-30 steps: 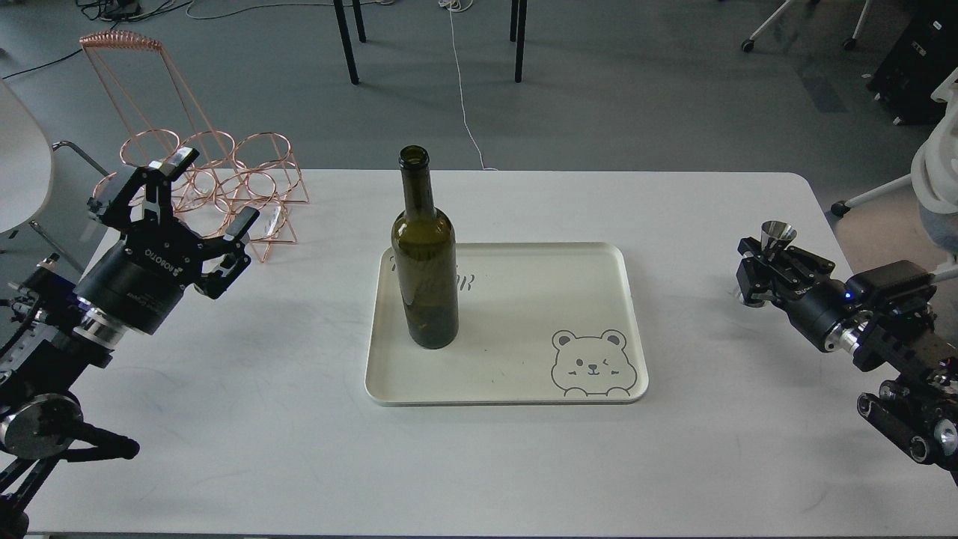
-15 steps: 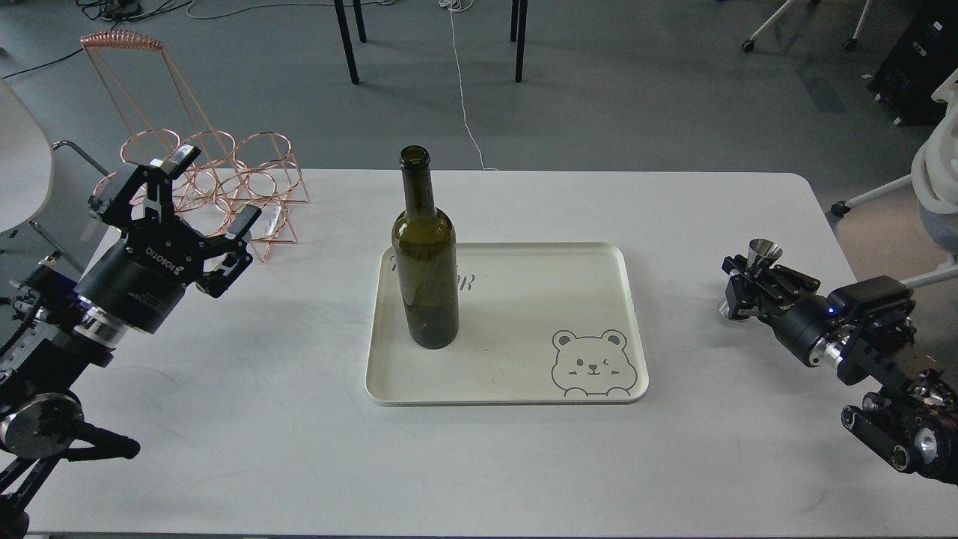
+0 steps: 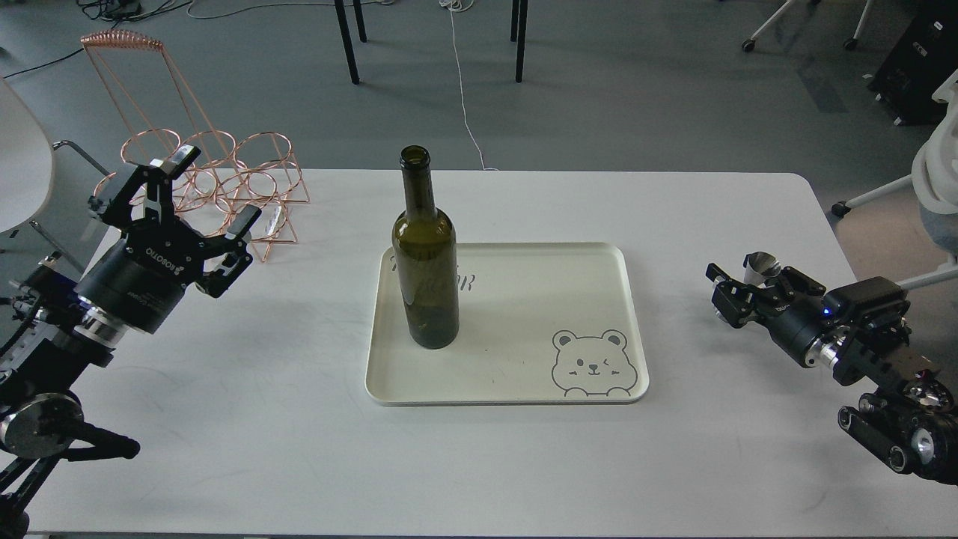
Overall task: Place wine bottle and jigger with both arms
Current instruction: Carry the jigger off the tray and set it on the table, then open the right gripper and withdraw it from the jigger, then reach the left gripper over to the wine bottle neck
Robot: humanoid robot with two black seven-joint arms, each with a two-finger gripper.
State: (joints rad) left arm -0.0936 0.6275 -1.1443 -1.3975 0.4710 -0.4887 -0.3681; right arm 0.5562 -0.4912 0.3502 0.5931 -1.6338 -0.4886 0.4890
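The wine bottle [image 3: 425,254], dark olive-green, stands upright on the left part of the cream tray [image 3: 524,299]. The jigger [image 3: 761,265], small shiny steel, is at the right side of the table, right of the tray, and only its top cup shows. My right gripper [image 3: 757,287] is low over the table with its fingers spread around the jigger. My left gripper [image 3: 179,217] is open and empty at the table's left, just in front of the copper rack and well left of the bottle.
A copper wire bottle rack [image 3: 213,180] stands at the back left corner of the white table [image 3: 479,464]. The tray has a bear drawing [image 3: 593,363] at its front right. Chair legs and cables lie on the floor beyond.
My right gripper has moved left and down toward the table with the jigger, and its fingers now stand wider apart. The left arm and the bottle have not moved.
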